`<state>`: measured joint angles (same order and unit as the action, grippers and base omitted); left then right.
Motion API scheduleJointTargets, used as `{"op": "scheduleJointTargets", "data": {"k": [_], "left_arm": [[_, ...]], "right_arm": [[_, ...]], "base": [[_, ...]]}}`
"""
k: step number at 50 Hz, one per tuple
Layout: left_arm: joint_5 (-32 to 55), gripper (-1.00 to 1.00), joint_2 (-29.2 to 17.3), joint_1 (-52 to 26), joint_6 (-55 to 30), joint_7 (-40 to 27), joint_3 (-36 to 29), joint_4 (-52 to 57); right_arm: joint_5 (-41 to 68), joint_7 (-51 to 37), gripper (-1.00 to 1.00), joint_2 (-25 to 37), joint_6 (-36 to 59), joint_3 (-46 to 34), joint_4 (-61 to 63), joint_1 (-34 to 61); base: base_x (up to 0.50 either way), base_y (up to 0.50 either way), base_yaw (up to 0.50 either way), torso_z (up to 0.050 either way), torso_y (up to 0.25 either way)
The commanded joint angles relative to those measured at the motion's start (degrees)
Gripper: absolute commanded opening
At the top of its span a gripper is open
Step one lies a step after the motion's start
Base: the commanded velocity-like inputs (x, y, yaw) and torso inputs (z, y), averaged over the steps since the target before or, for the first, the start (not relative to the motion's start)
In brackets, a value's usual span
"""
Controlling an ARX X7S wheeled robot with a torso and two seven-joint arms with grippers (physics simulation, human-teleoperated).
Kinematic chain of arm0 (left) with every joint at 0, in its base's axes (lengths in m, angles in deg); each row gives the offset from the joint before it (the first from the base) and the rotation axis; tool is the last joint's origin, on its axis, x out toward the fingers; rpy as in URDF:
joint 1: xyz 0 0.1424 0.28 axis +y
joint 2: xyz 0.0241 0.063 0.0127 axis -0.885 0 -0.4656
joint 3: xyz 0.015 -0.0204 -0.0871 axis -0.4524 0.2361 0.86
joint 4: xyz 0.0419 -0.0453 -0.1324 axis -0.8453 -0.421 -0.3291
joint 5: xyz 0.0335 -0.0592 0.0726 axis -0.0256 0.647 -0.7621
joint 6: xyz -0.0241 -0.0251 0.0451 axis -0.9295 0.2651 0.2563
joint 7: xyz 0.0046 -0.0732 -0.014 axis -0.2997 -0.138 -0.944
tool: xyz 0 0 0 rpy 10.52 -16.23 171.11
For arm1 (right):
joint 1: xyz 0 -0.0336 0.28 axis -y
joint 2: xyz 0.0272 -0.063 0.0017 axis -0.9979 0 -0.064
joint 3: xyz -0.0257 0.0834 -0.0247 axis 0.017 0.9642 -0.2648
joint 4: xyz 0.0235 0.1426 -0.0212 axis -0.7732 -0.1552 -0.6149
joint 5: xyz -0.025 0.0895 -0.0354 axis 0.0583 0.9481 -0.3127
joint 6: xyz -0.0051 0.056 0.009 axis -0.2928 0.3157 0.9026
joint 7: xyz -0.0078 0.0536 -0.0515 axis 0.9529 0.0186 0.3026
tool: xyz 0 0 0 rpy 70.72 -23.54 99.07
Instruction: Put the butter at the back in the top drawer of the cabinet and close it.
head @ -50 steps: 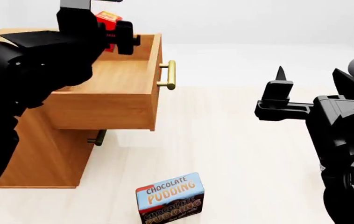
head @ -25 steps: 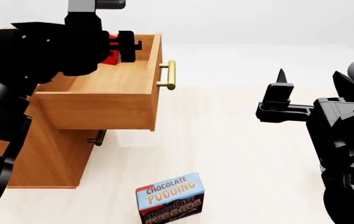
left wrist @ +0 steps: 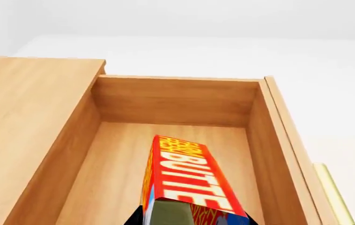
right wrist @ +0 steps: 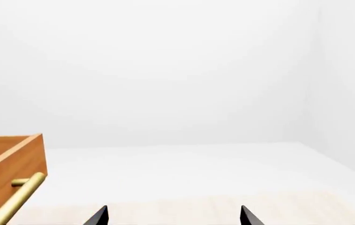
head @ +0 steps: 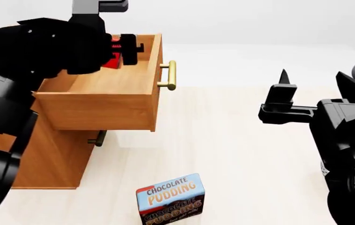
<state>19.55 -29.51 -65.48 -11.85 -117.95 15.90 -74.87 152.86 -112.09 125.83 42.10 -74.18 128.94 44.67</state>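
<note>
The top drawer (head: 102,101) of the honey-brown cabinet (head: 46,159) stands pulled open, its brass handle (head: 170,75) facing right. My left gripper (head: 120,49) is shut on the red-orange butter box (head: 110,58) and holds it inside the open drawer. In the left wrist view the butter (left wrist: 187,176) points down over the drawer floor (left wrist: 115,164); I cannot tell whether it touches the floor. My right gripper (head: 282,86) is open and empty, well to the right of the cabinet, with its fingertips (right wrist: 99,215) apart in the right wrist view.
The chocolate pudding box (head: 170,199) stands on the pale floor in front of the cabinet. A lower drawer's handle (head: 99,138) shows beneath the open drawer. The drawer's corner and handle (right wrist: 15,197) show in the right wrist view.
My left gripper has lowered the butter from above the drawer's rim down into the drawer. The right arm has barely moved.
</note>
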Motion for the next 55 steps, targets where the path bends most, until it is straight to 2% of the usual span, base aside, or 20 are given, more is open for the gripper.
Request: {"op": "scheduleJointTargets", "data": {"k": [1, 44, 55], "left_arm": [[-2.17, -1.0, 0.99, -0.28, 1.25, 0.56, 0.69, -1.59], [-9.09, -1.0, 4.54, 2.05, 8.61, 5.14, -4.04, -8.33], [-8.69, -1.0, 4.55, 1.96, 8.21, 6.16, -3.95, -8.1]], "right_arm": [[-0.58, 0.45, 1.0, 0.14, -0.37, 0.05, 0.02, -0.87], [-1.04, 1.05, 1.0, 1.14, -1.21, 0.53, 0.35, -2.63], [-0.97, 1.11, 1.0, 1.24, -1.14, 0.53, 0.24, -2.41]], "base": [[0.0, 0.0, 0.0, 0.0, 0.0], [0.0, 0.0, 0.0, 0.0, 0.002], [0.0, 0.0, 0.0, 0.0, 0.001]]}}
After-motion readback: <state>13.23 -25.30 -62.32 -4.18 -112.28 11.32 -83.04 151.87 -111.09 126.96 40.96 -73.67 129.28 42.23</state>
